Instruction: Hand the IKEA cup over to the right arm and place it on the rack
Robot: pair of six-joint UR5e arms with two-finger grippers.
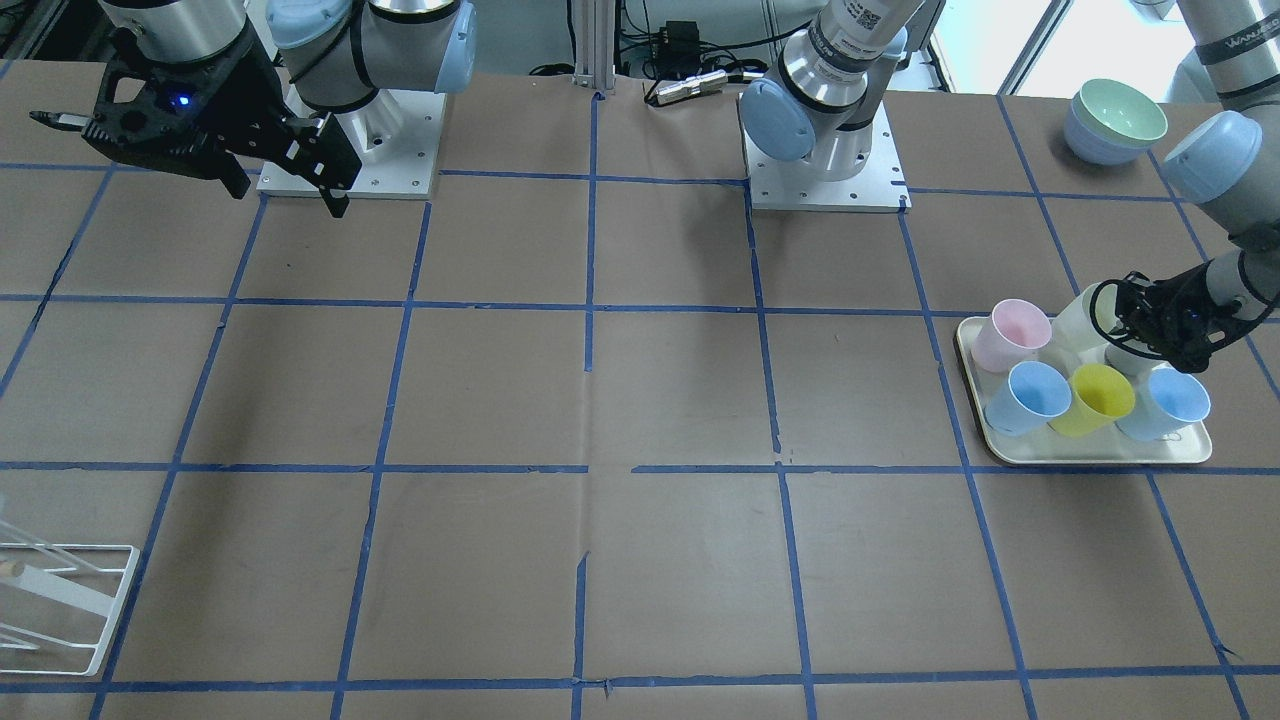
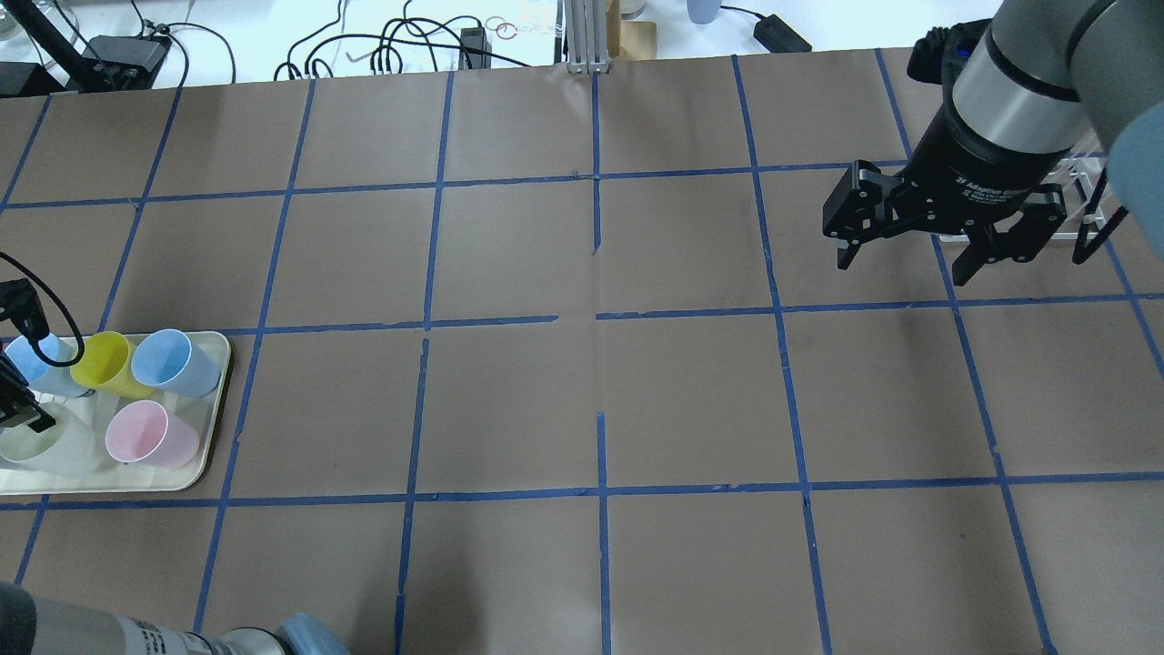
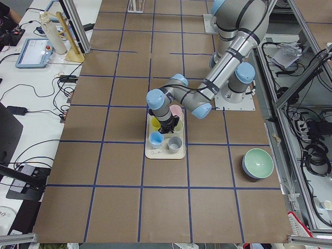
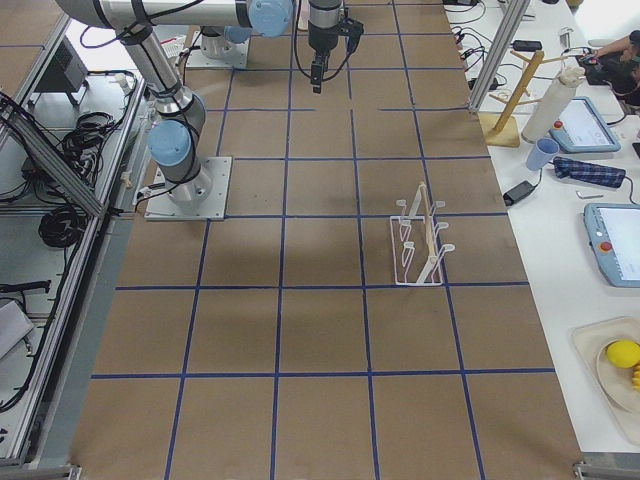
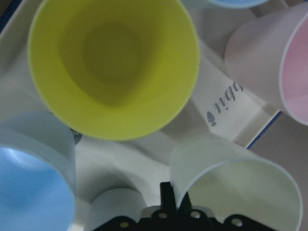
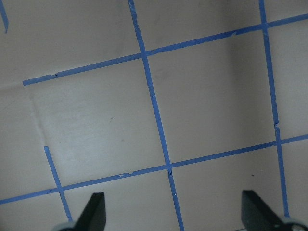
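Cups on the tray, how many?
6, all on the tray: pink cup, IKEA cup, blue cup, yellow cup, second blue cup, and a grey cup largely hidden behind the left gripper in the front view.

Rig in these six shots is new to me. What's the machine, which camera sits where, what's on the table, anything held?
Two robot arms at a taped table. Four fixed cameras: facing the robot, over its shoulders, one at each table end; plus one per wrist. A tray holds coloured cups and a cream cup; bowls sit nearby, a wire rack at the far end. The left gripper is closed on the cream cup's rim, holding it. The right gripper hangs open, empty.
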